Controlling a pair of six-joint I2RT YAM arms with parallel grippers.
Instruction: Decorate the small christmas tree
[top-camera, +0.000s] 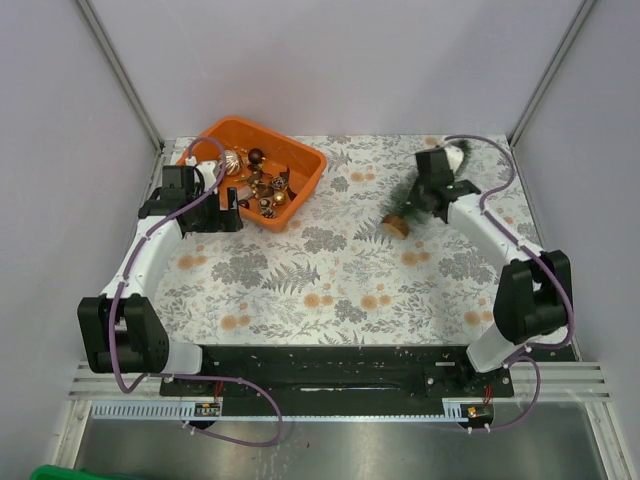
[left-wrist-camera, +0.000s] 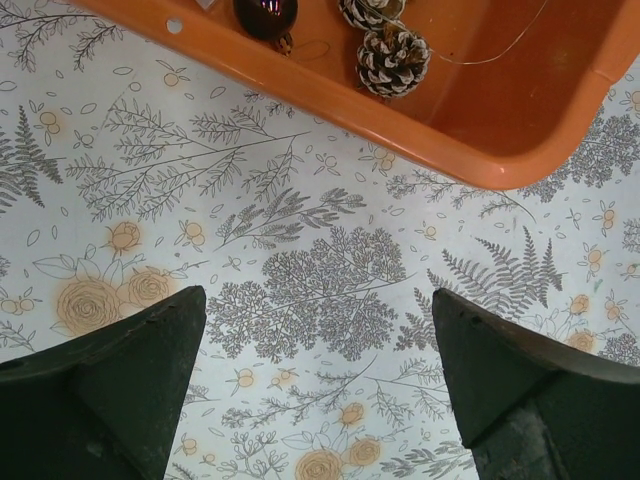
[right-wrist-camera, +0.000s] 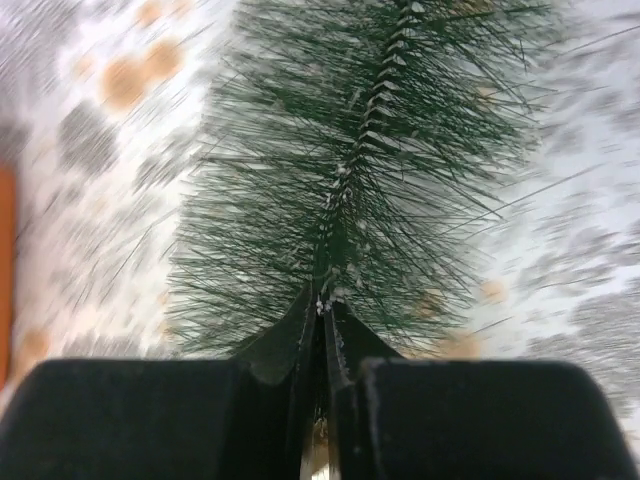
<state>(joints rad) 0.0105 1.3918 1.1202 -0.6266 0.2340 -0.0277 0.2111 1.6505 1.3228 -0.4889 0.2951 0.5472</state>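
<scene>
Small christmas tree, a slim cone of dark green, white-frosted bristly needles on a twisted wire stem, is held aslant in the air over the far right part of the floral-printed table. Its round brown base points toward the table's middle. The right gripper has its jaws pinched almost together on the stem nearer the base than the tip, with needles splaying to either side.

Risk: so thin a purchase may let the tree swivel or slip while raised, dragged round by its base.

The left gripper, jaws wide and holding nothing, hovers beside the orange plastic tray of pine cones.

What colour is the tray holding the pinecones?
Orange; the tray shows best in the top view.
</scene>
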